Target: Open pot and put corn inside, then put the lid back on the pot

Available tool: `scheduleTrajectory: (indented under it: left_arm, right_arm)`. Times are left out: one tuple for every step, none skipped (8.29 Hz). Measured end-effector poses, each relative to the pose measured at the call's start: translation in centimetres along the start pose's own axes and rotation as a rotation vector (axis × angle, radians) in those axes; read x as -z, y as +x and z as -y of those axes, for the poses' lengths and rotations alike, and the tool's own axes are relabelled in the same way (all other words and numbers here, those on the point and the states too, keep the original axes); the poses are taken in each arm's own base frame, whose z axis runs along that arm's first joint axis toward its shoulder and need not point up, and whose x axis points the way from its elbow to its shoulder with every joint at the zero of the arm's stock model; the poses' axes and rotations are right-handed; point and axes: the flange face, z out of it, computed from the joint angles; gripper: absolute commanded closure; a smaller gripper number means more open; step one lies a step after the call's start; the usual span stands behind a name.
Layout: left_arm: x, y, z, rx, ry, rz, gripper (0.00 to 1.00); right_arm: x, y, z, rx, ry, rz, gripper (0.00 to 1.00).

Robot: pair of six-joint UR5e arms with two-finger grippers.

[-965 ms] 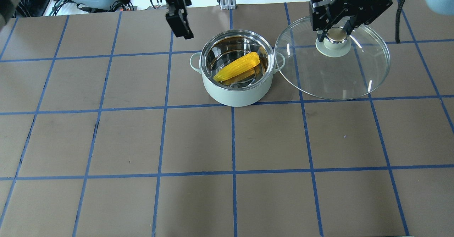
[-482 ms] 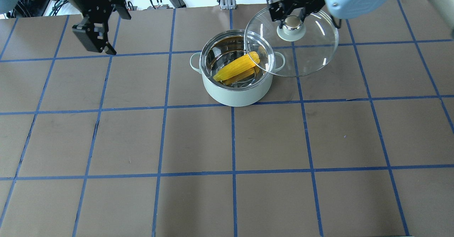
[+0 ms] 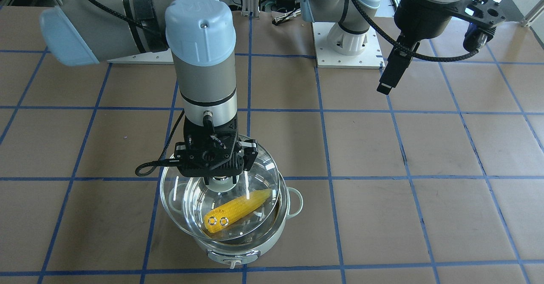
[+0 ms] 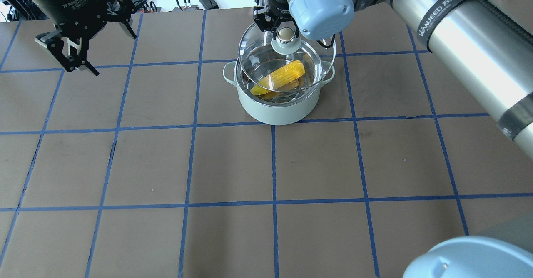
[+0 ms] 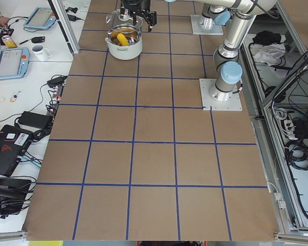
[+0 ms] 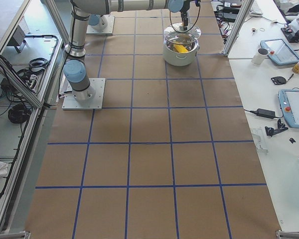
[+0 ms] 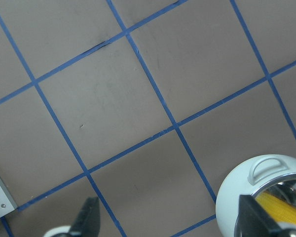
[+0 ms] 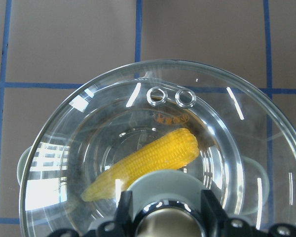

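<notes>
The pale green pot (image 4: 275, 109) stands at the table's back centre, but near the front in the front-facing view (image 3: 272, 235). The yellow corn (image 4: 280, 77) lies aslant inside it, seen through glass in the right wrist view (image 8: 148, 160). My right gripper (image 4: 285, 32) is shut on the knob of the clear glass lid (image 4: 317, 57) and holds it just above the pot's opening, shifted slightly toward my base (image 3: 267, 177). Whether the lid touches the rim is unclear. My left gripper (image 4: 110, 53) is open and empty, high over the back left of the table (image 7: 172, 222).
The table is brown mats with a blue tape grid. My right forearm (image 4: 458, 32) crosses the back right. Arm base plates (image 3: 348, 58) sit behind the pot. Side benches hold a tablet (image 5: 7, 64) and a mug (image 5: 39, 51).
My right gripper has carried the lid leftward from beside the pot to over its opening. My left gripper has moved away to the left.
</notes>
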Motion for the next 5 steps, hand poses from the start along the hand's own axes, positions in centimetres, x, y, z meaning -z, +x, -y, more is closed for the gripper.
scheduleTrajectory:
  left_arm:
    - [0.0,0.0,0.3,-0.125,0.002,0.000,0.00]
    - [-0.4,0.1,0.5,-0.236,0.000,0.008,0.00]
    - [-0.6,0.0,0.4,-0.342,-0.003,0.016,0.00]
    - [-0.7,-0.2,0.2,-0.459,-0.010,0.024,0.00]
    - [-0.6,-0.4,-0.2,-0.577,-0.020,0.033,0.00]
  right_arm:
    - [-1.0,-0.8,0.2,-0.020,-0.006,0.015,0.73]
    - [-2.3,-1.3,0.3,-0.019,-0.023,0.032,0.73]
    - [-3.3,-1.6,0.4,-0.015,-0.037,0.043,0.73]
    - [-4.0,-1.8,0.4,-0.009,-0.047,0.045,0.73]
    - [-4.6,-1.8,0.4,-0.006,-0.055,0.043,0.73]
